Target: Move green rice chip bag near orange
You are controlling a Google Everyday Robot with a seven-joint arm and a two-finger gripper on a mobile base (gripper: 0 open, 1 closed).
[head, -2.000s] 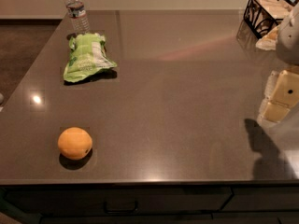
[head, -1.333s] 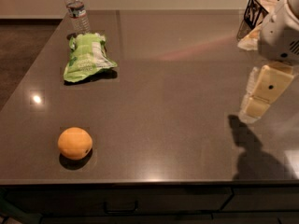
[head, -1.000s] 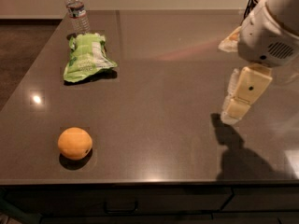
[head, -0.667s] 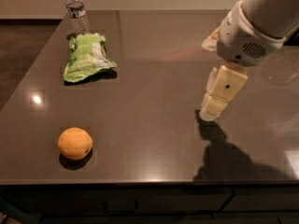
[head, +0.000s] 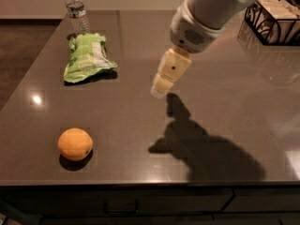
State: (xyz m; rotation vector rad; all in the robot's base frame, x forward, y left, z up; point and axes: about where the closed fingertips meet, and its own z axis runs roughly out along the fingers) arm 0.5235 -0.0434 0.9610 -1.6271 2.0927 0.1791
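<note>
Nearest the front edge of the dark, glossy worktop sits the orange. It lies well to the left of my fingers and nearer the camera than they are, round and alone, with a small dark dimple on its right side and a tight shadow under it. To the right of it, and on the near side of my fingers, the broad shadow of my arm spreads across the worktop toward the front right.

My fingers hang over the middle of the worktop, cream-coloured and pointing down and to the left. From here they show as one tapering block with a small dark dot on it, so I cannot tell whether they are parted or pressed together. Nothing is between them or touching them. Their tip is apart from its own shadow, so they are clear of the surface. Above them my pale wrist housing and arm run up toward the top right corner.

Farther back and to the left of my fingers, the green rice chip bag lies flat on the worktop. It is light green and crinkled, with a white label panel on its upper face. It is well apart from the orange, which is closer to the front. Just behind the bag stands a clear plastic water bottle, upright; I cannot tell whether the two touch.

At the far right, beyond my wrist, a black wire basket stands with something pale inside it.
</note>
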